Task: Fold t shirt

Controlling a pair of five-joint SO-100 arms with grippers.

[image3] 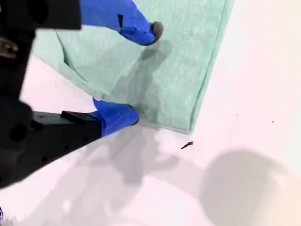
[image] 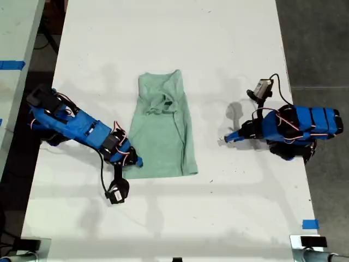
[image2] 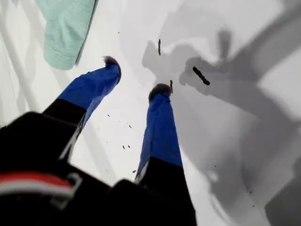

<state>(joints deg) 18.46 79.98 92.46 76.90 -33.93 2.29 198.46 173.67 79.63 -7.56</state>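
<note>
Second gripper (image3: 143,75) | jaws spread, straddling t shirt (image3: 178,70) corner edge, nothing clamped | first gripper (image2: 136,75) open, empty, shirt well apart

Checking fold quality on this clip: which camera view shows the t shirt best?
The exterior view: the whole t shirt lies there as a narrow strip, wrinkled at the collar end. The second wrist view shows only one corner at my second gripper's open jaws; the first wrist view catches just an edge.
</note>
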